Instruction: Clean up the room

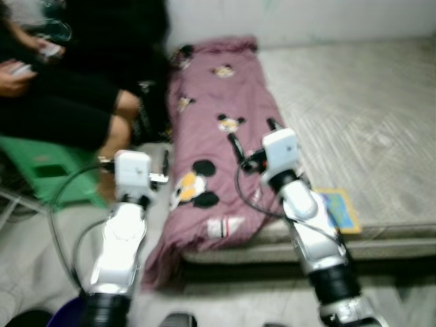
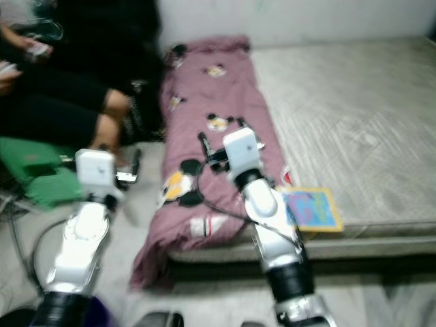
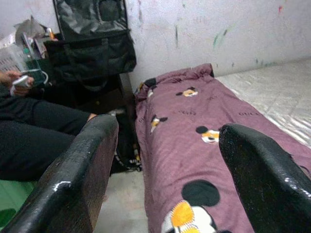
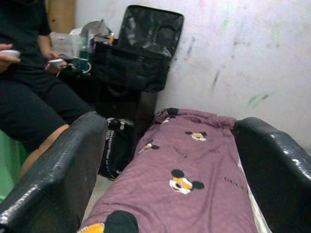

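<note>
A mauve blanket (image 1: pixel 211 102) printed with cartoon mice lies lengthwise along the left side of a grey mattress (image 1: pixel 354 102) on the floor. A colourful picture book (image 1: pixel 340 210) rests at the mattress's front edge. My right gripper (image 1: pixel 253 136) hovers open over the middle of the blanket, holding nothing. My left gripper (image 1: pixel 165 161) is open and empty above the floor strip beside the blanket's left edge. The wrist views look between spread fingers (image 3: pixel 92 160) (image 4: pixel 73 155) along the blanket (image 3: pixel 194 111) toward the wall.
A person (image 1: pixel 54 88) in black sits at the left on a green stool (image 1: pixel 48 170), holding white controllers. A black bag (image 3: pixel 92 48) and cluttered shelf stand against the wall behind. A narrow strip of floor separates the person from the mattress.
</note>
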You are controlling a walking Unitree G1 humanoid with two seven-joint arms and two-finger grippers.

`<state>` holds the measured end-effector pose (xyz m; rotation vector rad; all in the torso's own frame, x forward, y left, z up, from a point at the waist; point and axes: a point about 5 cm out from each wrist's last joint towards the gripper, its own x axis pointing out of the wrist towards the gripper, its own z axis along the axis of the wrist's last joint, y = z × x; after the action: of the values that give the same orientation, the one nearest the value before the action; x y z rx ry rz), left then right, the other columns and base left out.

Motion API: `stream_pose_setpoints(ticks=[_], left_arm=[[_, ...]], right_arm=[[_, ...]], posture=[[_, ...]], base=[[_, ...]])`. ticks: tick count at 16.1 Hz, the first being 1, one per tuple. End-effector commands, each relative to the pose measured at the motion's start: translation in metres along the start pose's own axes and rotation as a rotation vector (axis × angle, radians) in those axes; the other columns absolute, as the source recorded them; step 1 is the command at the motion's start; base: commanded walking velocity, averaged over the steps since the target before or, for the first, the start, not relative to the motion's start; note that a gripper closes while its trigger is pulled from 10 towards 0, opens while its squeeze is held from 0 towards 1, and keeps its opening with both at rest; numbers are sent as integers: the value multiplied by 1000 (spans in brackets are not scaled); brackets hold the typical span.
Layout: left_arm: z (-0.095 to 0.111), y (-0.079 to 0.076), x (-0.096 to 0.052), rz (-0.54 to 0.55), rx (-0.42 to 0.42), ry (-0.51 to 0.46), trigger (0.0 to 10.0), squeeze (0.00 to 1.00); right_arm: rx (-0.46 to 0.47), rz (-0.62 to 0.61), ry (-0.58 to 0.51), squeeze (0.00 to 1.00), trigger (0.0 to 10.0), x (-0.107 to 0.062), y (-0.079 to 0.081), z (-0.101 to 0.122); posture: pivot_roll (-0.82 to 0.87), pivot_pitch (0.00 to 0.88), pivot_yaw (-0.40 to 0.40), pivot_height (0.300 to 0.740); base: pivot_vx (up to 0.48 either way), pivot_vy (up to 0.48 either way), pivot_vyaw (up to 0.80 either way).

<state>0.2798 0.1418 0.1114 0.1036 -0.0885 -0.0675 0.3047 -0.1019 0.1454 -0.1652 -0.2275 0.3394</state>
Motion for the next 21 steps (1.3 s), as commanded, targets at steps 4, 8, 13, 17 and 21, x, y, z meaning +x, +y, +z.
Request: stream_pose_setpoints(ticks=[4, 8, 13, 17, 21], left_arm=[[-3, 14, -3, 46, 28, 11, 10000, 0], [-9, 27, -17, 146, 20, 24, 10000, 0], [-16, 23, -27, 157, 11, 57, 10000, 0], [-16, 17, -23, 103, -19, 66, 10000, 0], [-14, 9, -21, 37, -40, 55, 10000, 0]], right_arm=[[10, -12, 26, 0, 10000, -2, -1, -9], [26, 98, 36, 0, 10000, 9, 15, -12], [51, 117, 47, 0, 10000, 9, 20, -16], [56, 94, 70, 0, 10000, 1, 17, -22], [55, 52, 81, 0, 10000, -5, 12, -25]], posture=[[-53, 0, 40, 740], [15, 0, -42, 740], [25, 0, -53, 740], [0, 0, -32, 740], [-23, 0, -7, 740]], base=[[0, 0, 0], [0, 0, 0], [0, 0, 0], [0, 0, 0], [0, 0, 0]])
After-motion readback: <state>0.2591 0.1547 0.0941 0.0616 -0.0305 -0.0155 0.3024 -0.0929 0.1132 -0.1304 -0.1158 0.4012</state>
